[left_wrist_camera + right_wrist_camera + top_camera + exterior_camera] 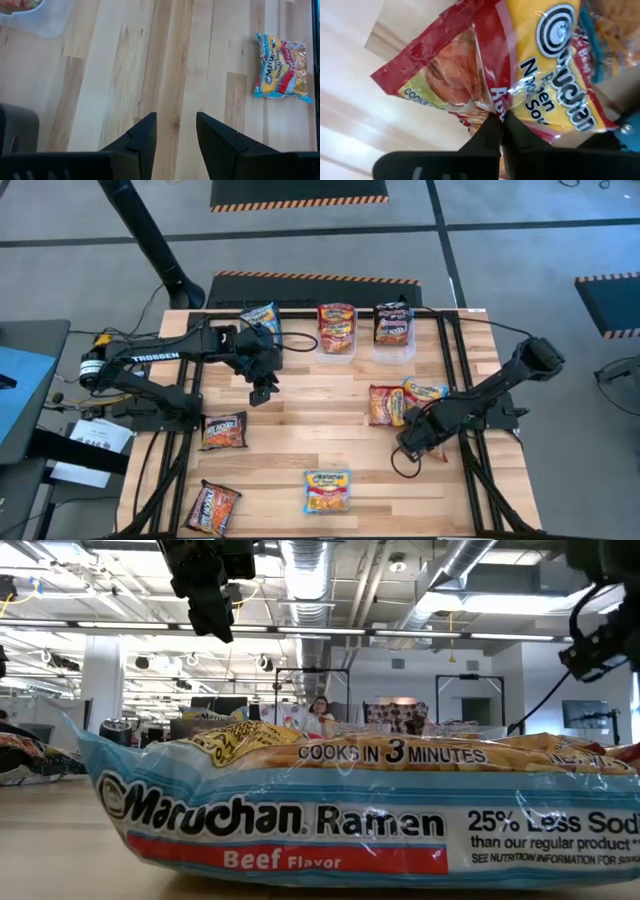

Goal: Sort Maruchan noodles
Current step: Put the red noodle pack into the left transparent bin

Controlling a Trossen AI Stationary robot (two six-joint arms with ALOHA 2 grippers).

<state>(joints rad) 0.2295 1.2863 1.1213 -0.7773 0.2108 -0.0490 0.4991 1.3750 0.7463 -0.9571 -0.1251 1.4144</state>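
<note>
Dark jointed left arm reaches in from frame left; left gripper (262,392) hangs above the pale wood-plank table (300,440), fingers (142,137) parted by a moderate gap, nothing between them. Right arm folds down at centre right; right gripper (501,125) looks pinched closed on the bunched-up middle of a glossy red/orange square ramen packet (465,75). Light blue/yellow plastic ramen packet (327,490) lies flat, bottom centre.

Seeing even bright overhead light on table (300,420), soft shadows only. Ceiling lamps (420,635) glaring in low view. Glare streaking across red packet (445,75) wrapper, blurring close up in right wrist view.
</note>
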